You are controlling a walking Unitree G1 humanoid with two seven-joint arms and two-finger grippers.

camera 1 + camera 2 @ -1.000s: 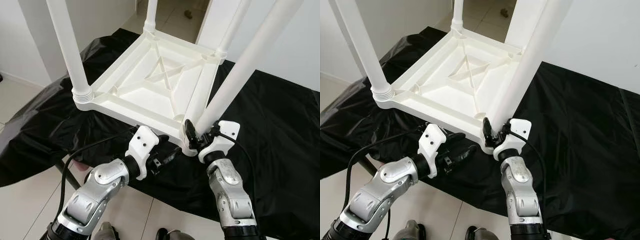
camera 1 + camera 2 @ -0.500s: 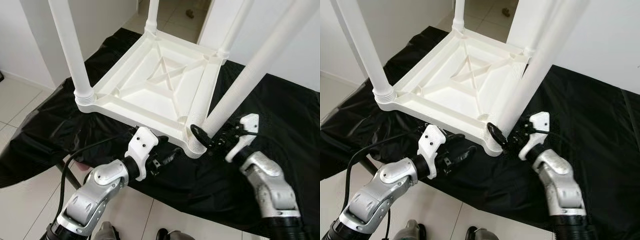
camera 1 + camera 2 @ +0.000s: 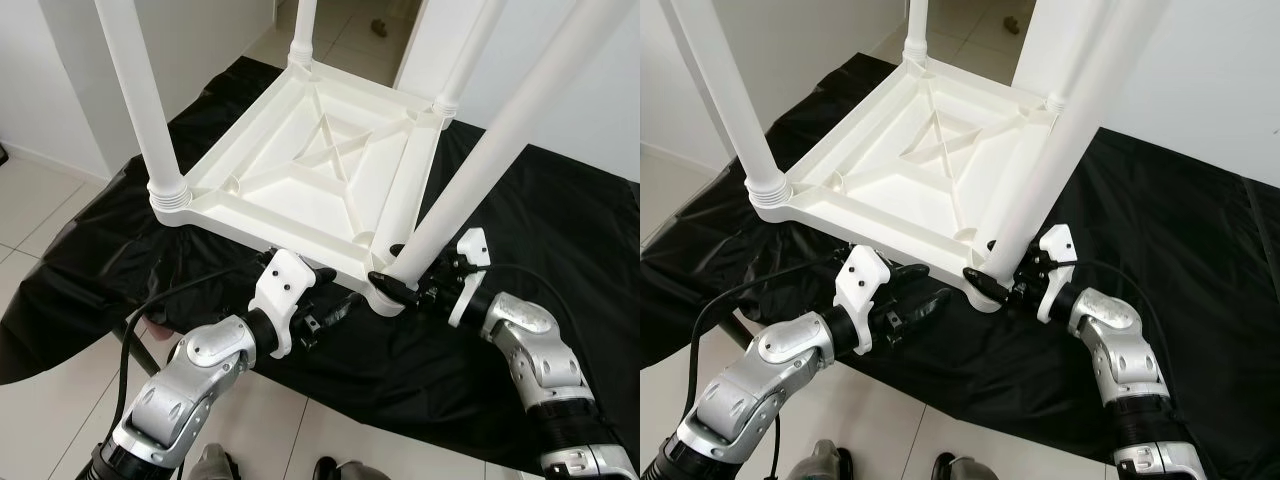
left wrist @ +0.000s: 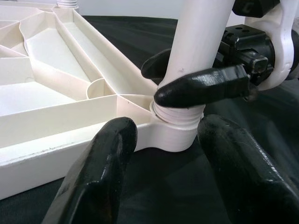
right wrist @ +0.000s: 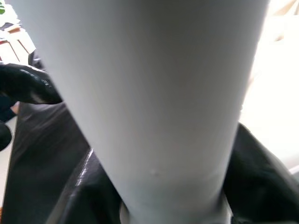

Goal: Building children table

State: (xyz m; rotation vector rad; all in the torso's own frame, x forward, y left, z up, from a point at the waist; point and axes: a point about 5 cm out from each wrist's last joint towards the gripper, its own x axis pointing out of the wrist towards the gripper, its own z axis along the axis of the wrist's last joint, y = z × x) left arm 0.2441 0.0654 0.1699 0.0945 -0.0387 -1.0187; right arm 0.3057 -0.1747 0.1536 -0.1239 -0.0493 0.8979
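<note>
A white plastic children's table (image 3: pixel 300 180) lies upside down on a black cloth, its legs pointing up. The near right leg (image 3: pixel 480 150) stands tilted in the corner's threaded socket (image 4: pixel 177 130). My right gripper (image 3: pixel 398 284) reaches in from the right and is shut on the base of that leg (image 5: pixel 149 93). One of its fingers (image 4: pixel 201 86) crosses the front of the leg and the other sits behind it. My left gripper (image 4: pixel 168 126) is open, low at the table's front rim just left of that corner, touching nothing.
The black cloth (image 3: pixel 560 250) covers a work surface whose front edge runs just under my arms. Tiled floor (image 3: pixel 50 190) lies to the left and below. A black cable (image 3: pixel 140 320) loops off my left forearm. White walls stand behind.
My right arm has swung out from under the corner to the right, and its gripper has closed again round the leg's base from that side. The left arm has hardly moved.
</note>
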